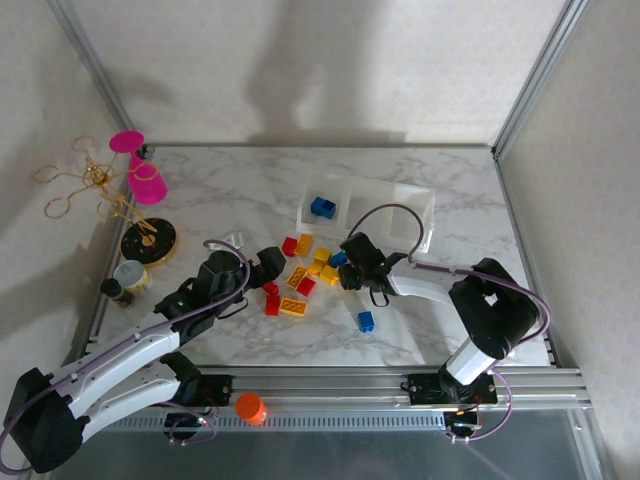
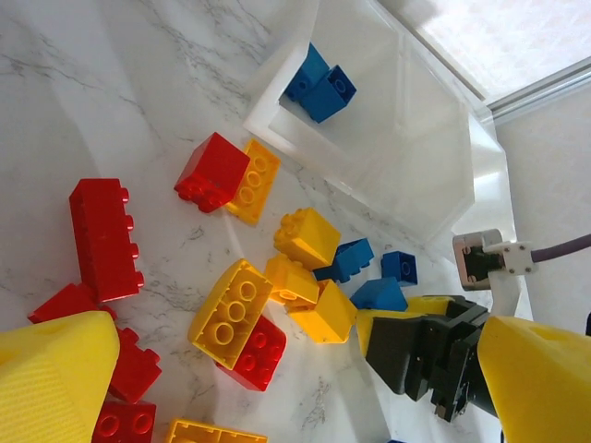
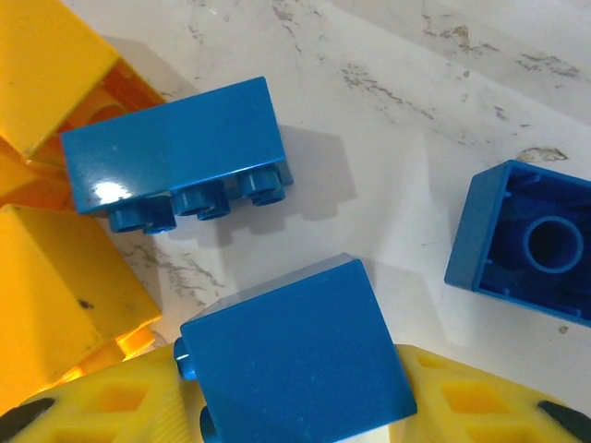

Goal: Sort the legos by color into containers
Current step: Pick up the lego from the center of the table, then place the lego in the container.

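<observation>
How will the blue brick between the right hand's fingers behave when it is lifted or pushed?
The blue brick looks like rigid, smooth plastic, so it may slip in the right hand. Its flat faces suggest it would slide on the table, not roll. It is probably light: the overturned brick nearby shows a hollow underside.

About six red legos (image 2: 103, 240), six yellow legos (image 2: 231, 314), six blue legos (image 2: 319, 83). One tray (image 2: 268, 101), three compartments.

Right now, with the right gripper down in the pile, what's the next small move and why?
I'd probably lift the right gripper with the blue brick between its fingers: it sits squarely between them, and blue bricks already lie in the tray.
</observation>
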